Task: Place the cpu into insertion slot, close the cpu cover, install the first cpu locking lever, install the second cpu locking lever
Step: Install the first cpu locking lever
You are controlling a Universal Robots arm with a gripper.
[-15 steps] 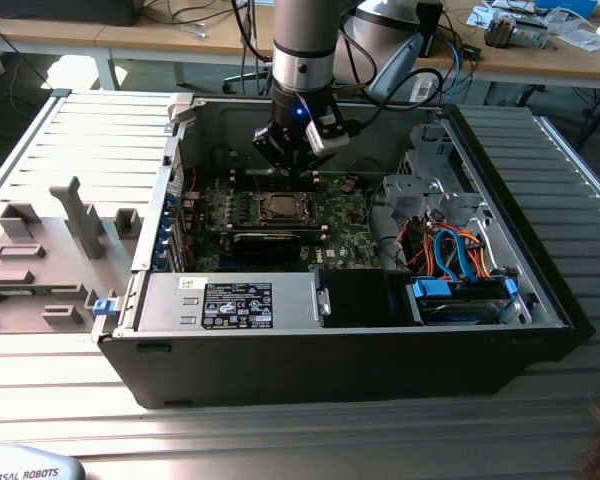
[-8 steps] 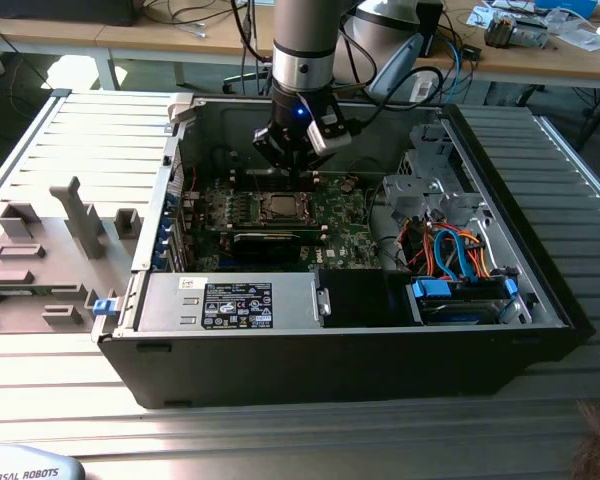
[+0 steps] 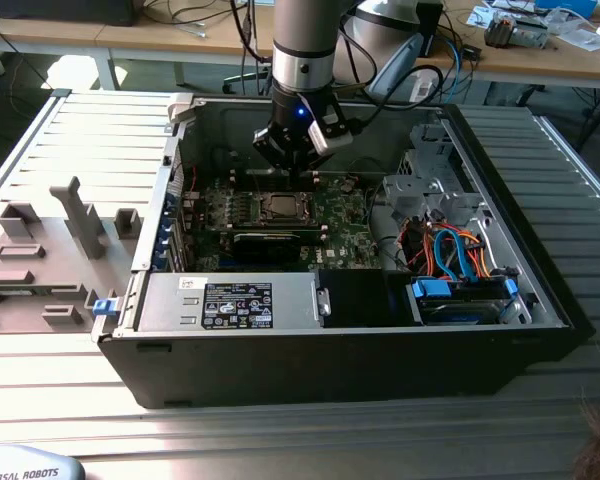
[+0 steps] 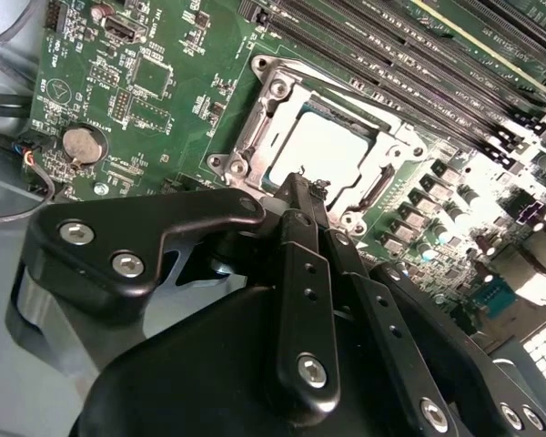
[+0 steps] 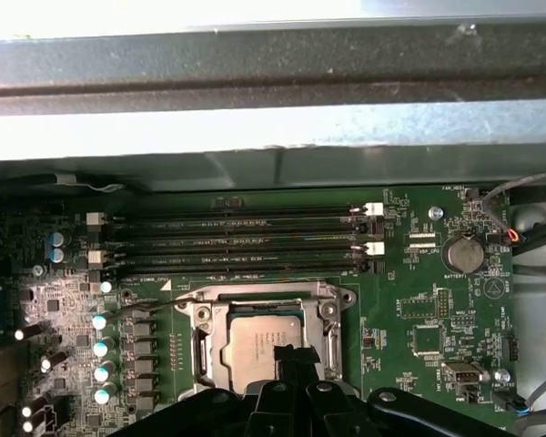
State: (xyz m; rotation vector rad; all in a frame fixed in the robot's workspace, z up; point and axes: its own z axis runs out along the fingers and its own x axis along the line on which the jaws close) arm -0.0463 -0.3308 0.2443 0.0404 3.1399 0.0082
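Pincer (image 4: pixel 300 187) hovering inside the open computer case (image 3: pixel 500 330), fingers drawn together and holding nothing. The cpu (image 4: pixel 326 146) lies seated in the socket just beyond the fingertips, framed by the cpu cover (image 4: pixel 264 123) lying flat around it on the motherboard (image 5: pixel 437 300).

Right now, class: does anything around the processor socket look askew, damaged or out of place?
Nothing stands out. The cpu lies flat and square in its socket, the cpu cover sits closed around it, and the gripper hangs just above one edge.
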